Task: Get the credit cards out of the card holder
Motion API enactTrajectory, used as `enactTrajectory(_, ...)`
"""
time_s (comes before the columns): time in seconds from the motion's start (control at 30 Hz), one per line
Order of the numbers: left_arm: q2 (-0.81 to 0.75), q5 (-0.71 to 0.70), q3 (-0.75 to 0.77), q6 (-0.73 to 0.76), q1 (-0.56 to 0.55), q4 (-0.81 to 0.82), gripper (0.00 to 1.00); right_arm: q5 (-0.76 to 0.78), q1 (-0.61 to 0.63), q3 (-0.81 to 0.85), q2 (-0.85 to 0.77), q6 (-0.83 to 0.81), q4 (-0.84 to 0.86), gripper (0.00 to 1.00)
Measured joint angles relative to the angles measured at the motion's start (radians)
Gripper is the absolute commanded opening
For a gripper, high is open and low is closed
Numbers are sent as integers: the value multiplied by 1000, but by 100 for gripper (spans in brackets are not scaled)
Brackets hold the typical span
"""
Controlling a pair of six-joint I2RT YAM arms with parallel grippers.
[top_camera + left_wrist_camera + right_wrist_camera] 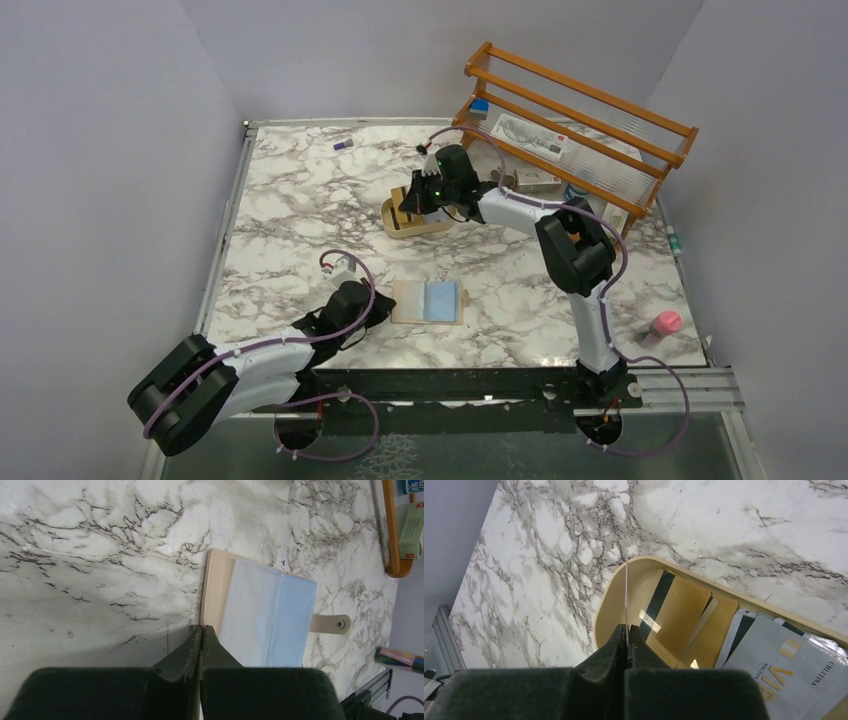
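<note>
Edgewise, right end effector (pixel 626 628) clamps a credit card (pixel 626 587) above tray (pixel 609 612) rim; left end effector (pixel 202 629) closed.

We are seeing the marble table (pixel 290 200) carrying the open card holder (pixel 430 301); a tan tray (pixel 415 229); a wooden rack (pixel 585 88); perhaps a pink bottle (pixel 665 323).

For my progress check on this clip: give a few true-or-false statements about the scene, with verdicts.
The card holder lies open on the table. True.
The right end effector is empty. False: it pinches a thin card, edge-on, above the tray.
The tray holds several cards. True.
The left end effector is wide open. False: it is shut, at the card holder's edge.
</note>
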Motion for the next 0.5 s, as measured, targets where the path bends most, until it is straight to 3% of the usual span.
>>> enactTrajectory(0.3,1,0,-2,0,0,6,0,-26,-3,12,54,1,-20,2)
enactTrajectory(0.37,2,0,-2,0,0,7,0,-36,-3,15,67,1,-22,11)
enactTrajectory(0.5,6,0,-2,0,0,13,0,-54,-3,47,89,2,-39,49)
